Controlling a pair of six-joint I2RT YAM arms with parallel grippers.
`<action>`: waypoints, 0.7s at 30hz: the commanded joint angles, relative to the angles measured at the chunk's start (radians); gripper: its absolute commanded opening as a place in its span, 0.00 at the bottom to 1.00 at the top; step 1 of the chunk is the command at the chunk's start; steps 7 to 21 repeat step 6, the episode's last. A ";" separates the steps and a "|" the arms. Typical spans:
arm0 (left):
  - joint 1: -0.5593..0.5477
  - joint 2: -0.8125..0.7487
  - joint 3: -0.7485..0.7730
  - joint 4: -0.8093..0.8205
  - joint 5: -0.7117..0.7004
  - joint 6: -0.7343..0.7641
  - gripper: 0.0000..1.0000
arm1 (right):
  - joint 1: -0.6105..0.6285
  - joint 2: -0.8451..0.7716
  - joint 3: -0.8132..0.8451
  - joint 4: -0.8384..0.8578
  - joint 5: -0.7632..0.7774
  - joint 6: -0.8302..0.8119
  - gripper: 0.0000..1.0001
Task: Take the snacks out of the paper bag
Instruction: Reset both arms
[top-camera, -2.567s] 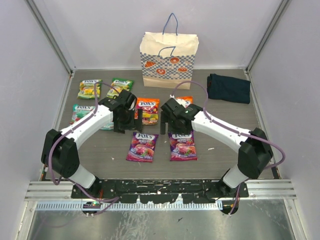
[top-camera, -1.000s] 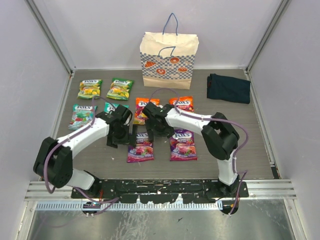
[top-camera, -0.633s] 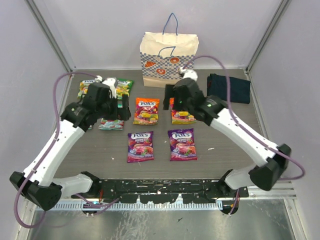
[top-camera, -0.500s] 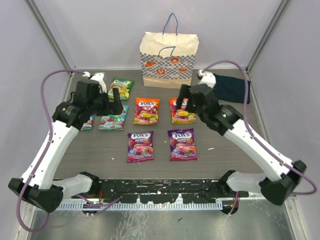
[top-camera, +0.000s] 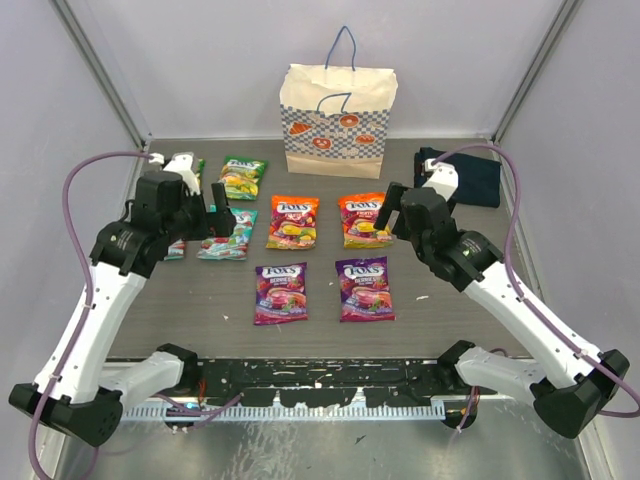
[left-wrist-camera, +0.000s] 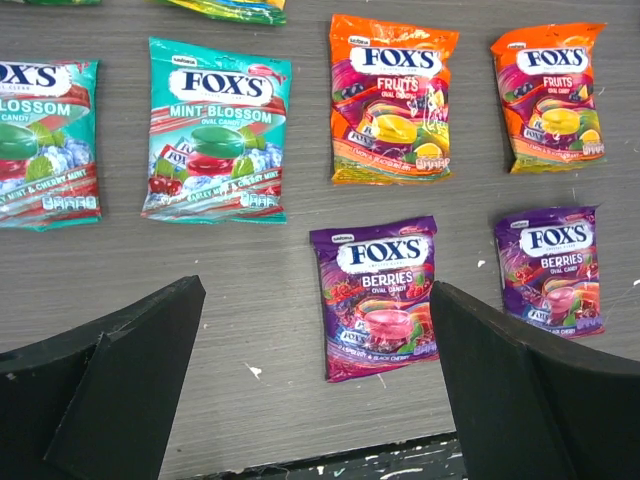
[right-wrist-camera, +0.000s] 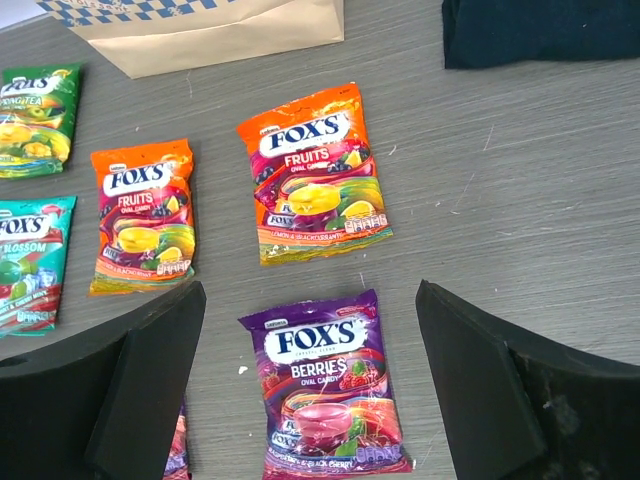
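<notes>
- My left tool (left-wrist-camera: 315, 300) is spread wide with nothing between its fingers. It hovers above the desk (top-camera: 200, 300), over the left side of the laid-out packets.
- My right tool (right-wrist-camera: 310, 300) is also wide open and empty. It hangs over the right side of the packets.
- The paper bag (top-camera: 338, 120) stands upright at the far edge of the desk against the back wall, blue cord handles up. It is well apart from both tools, and I cannot see into it from any camera.
- The snacks (top-camera: 320, 250) lie flat on the desk in front of the bag, label side up, in loose rows and not touching one another.
- Nearest me are the left purple packet (top-camera: 281, 293) and the right purple packet (top-camera: 365, 288), both marked Berries, side by side with a gap between them.
- Just beyond them lie the left orange packet (top-camera: 292, 221) and the right orange packet (top-camera: 362, 220), both marked Fruits.
- To the left of the orange pair are two teal Mint Blossom packets (left-wrist-camera: 218, 130). In the overhead view my left arm covers part of them.
- Farther back on the left lies a green packet (top-camera: 242, 177). A second green one peeks out from behind the left arm.
- A dark navy folded cloth (top-camera: 470, 178) sits in the far right corner, to the right of the bag and apart from the packets.
</notes>
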 joint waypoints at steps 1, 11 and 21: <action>0.010 -0.006 -0.001 0.067 0.017 0.000 0.98 | -0.007 -0.037 0.003 0.040 0.043 -0.022 0.92; 0.011 -0.003 0.001 0.070 0.027 -0.017 0.98 | -0.006 -0.039 0.013 0.041 0.043 -0.061 0.93; 0.011 -0.003 0.001 0.070 0.027 -0.017 0.98 | -0.006 -0.039 0.013 0.041 0.043 -0.061 0.93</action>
